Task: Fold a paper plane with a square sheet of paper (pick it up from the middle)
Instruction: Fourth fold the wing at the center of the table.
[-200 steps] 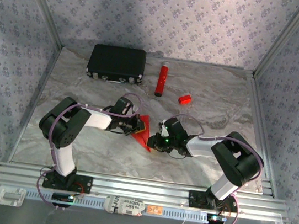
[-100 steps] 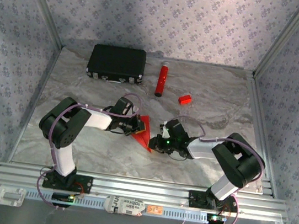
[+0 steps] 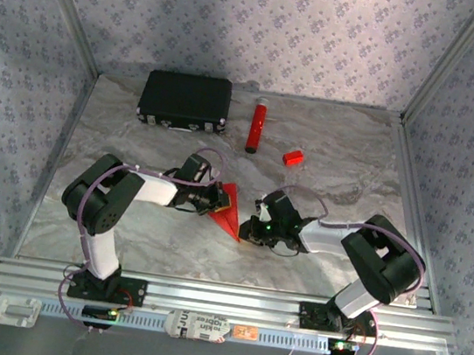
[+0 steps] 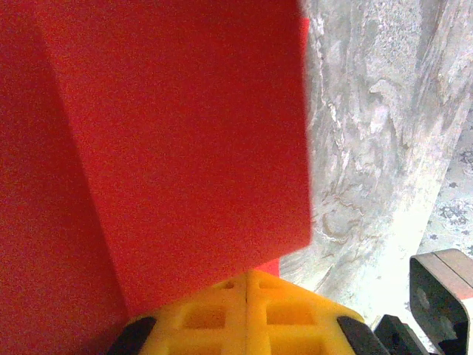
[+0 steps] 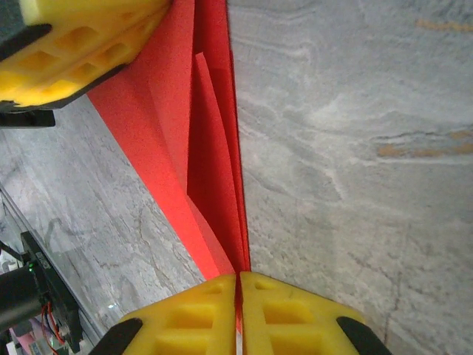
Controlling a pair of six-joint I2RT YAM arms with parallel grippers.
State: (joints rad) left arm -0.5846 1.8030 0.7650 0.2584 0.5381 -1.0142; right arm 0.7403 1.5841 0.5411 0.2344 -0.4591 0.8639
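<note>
My left hand (image 3: 219, 200) and right hand (image 3: 253, 227) are both pinched shut on the paper plane (image 3: 230, 213), which spans the gap between them. If I pull unevenly, the thin paper could tear, or slip free and spring its creases open.

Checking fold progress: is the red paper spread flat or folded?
Folded: the red paper shows creased, overlapping layers tapering to a point.

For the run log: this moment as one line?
left gripper: jaws shut on paper plane | right gripper: jaws shut on its tip
</note>
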